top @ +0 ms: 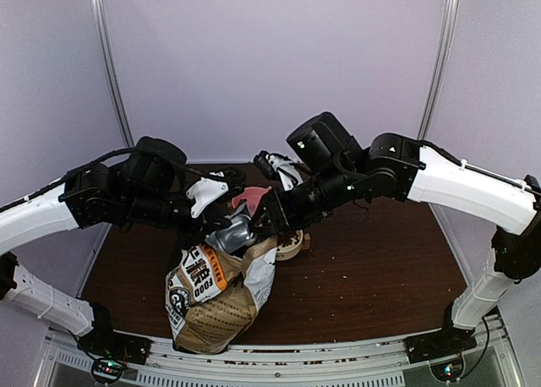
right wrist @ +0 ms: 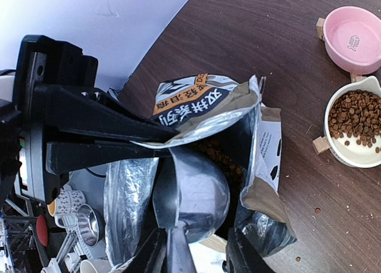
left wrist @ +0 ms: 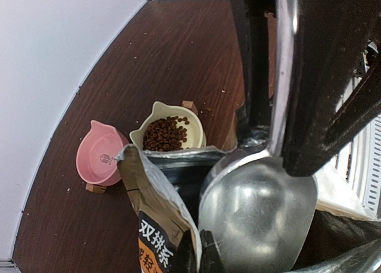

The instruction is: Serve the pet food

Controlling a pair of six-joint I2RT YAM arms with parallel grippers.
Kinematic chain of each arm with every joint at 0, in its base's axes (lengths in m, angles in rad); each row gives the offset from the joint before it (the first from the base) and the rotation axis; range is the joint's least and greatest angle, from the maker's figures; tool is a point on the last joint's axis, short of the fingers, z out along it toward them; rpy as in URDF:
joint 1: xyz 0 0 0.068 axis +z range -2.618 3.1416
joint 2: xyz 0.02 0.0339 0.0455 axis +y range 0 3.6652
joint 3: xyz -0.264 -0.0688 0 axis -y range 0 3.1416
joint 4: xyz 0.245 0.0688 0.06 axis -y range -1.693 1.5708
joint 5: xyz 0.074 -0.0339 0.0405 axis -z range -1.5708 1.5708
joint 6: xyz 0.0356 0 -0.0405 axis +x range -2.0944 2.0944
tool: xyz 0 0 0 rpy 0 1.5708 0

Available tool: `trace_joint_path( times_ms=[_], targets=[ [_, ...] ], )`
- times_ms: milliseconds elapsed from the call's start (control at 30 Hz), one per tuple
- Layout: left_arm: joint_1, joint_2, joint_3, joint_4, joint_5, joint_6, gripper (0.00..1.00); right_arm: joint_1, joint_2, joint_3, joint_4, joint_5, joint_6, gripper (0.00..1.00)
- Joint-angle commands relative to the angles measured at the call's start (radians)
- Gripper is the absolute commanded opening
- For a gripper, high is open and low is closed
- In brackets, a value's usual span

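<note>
The printed pet food bag (top: 215, 298) stands open at the table's near centre. My left gripper (top: 223, 220) is shut on the bag's rim; its fingertips (left wrist: 191, 256) pinch that edge (left wrist: 156, 207). My right gripper (right wrist: 193, 258) is part open around the handle of the silver scoop (right wrist: 196, 192), whose bowl (left wrist: 256, 216) sits in the bag's mouth with no kibble showing in it. Dark-brown kibble (right wrist: 223, 157) lies deep inside the bag. More kibble (right wrist: 357, 118) fills the cream bowl (left wrist: 193, 127), just beyond the bag (top: 289, 245).
An empty pink bowl (left wrist: 98, 157) stands left of the cream one in the left wrist view; it also shows in the right wrist view (right wrist: 354, 37). Stray crumbs dot the brown table (top: 380, 269). White walls enclose the left, back and right sides.
</note>
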Motion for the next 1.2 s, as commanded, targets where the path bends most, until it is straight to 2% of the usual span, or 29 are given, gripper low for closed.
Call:
trace_joint_path(
  times_ms=[0,533,667,800,1100,1167],
  targets=[
    [0.006,0.005,0.019,-0.008,0.024,0.01,0.0,-0.008,-0.005,0.033,0.023,0.002,0.014,0.35],
    [0.005,-0.006,0.01,-0.01,0.03,0.009,0.0,-0.032,-0.006,0.037,0.051,-0.037,0.024,0.34],
    [0.006,-0.007,0.01,-0.01,0.031,0.011,0.0,-0.031,0.006,0.048,0.033,-0.047,0.011,0.29],
    [0.006,-0.006,0.011,-0.012,0.027,0.011,0.0,-0.032,0.016,0.055,0.027,-0.064,0.009,0.18],
    [0.006,-0.003,0.014,-0.01,0.023,0.006,0.0,-0.031,0.026,0.046,0.026,-0.097,0.009,0.16],
    [0.006,-0.004,0.014,-0.009,0.024,0.005,0.0,-0.032,0.022,0.042,0.03,-0.093,0.011,0.11]
  ],
)
